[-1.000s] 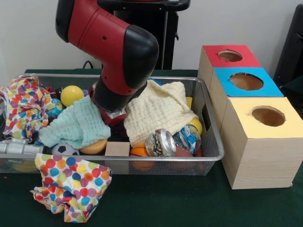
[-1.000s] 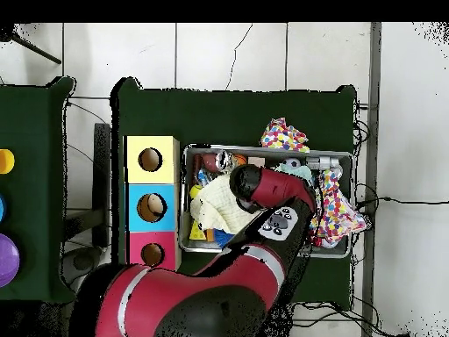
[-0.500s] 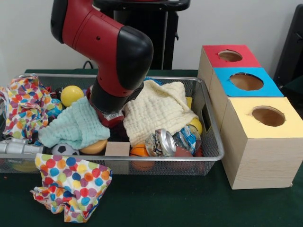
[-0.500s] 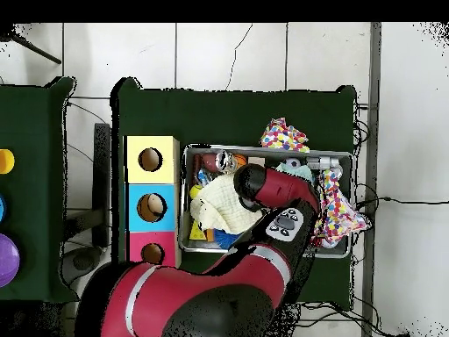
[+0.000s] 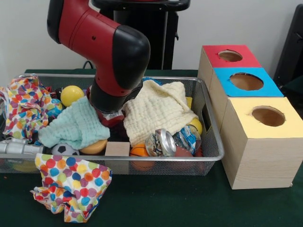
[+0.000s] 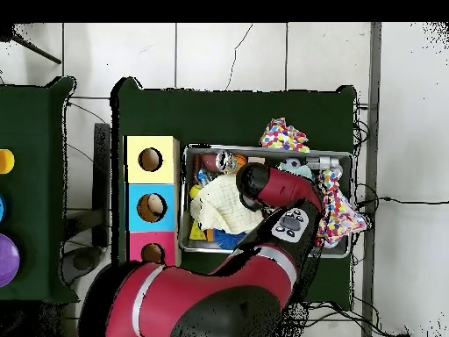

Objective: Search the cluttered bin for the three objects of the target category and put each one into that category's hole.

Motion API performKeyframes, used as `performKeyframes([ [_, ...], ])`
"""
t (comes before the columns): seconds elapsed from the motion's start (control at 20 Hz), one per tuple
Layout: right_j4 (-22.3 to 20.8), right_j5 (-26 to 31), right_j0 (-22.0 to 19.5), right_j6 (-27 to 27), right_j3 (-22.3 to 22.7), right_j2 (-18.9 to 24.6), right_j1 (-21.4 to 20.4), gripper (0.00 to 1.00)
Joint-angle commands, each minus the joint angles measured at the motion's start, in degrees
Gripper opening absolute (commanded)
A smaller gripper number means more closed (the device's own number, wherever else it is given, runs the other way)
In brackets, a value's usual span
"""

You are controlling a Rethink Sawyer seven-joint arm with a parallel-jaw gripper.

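The wire bin (image 5: 214, 124) holds a heap of things. My gripper (image 5: 111, 118) reaches down into its middle, between a mint cloth (image 5: 75, 124) and a cream cloth (image 5: 158, 111); the arm's black wrist hides most of it. A crushed silver can (image 5: 161, 142) and a blue patterned can (image 5: 189, 138) lie at the bin's front right. Also in the bin are a yellow ball (image 5: 71, 94), an orange ball (image 5: 139, 151), a soccer-patterned ball (image 5: 65, 149) and a wooden block (image 5: 117, 149). In the overhead view the arm (image 6: 263, 186) covers the gripper.
Three wooden boxes with round holes stand beside the bin: red-topped (image 5: 230, 56), blue-topped (image 5: 246, 82), yellow-topped (image 5: 268, 116). One polka-dot cloth (image 5: 71, 187) lies on the green table before the bin, another (image 5: 23, 106) drapes its left end. A grey metal tool (image 5: 16, 147) lies front left.
The arm's elbow and wrist have shifted a little to the left in the front view. The gripper stays down in the bin's middle. Nothing in the bin has visibly moved.
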Motion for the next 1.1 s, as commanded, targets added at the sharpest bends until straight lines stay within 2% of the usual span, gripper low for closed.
performKeyframes([
  [0.05, -1.9, 7.43, -0.28, -1.9, 2.62, 7.78, -5.77, 0.0],
  [0.2, -2.32, 5.11, 0.28, -3.36, 2.5, 7.87, -10.28, 0.0],
  [0.25, -2.15, 1.57, -0.26, -4.56, 3.37, 9.51, -12.21, 0.0],
  [0.35, -1.79, 1.44, -1.53, -6.33, 3.66, 12.01, -13.94, 0.0],
  [0.55, -2.81, 0.44, -4.35, -9.13, 1.7, 15.84, -13.58, 0.0],
  [0.7, -4.72, -0.59, -5.65, -10.39, -0.13, 17.04, -12.6, 0.0],
  [0.95, -8.5, -2.61, -6.22, -10.34, -0.8, 17.03, -12.96, 0.0],
  [1.1, -11.4, -1.64, -5.28, -9.41, -1.72, 15.4, -12.9, 0.0],
])
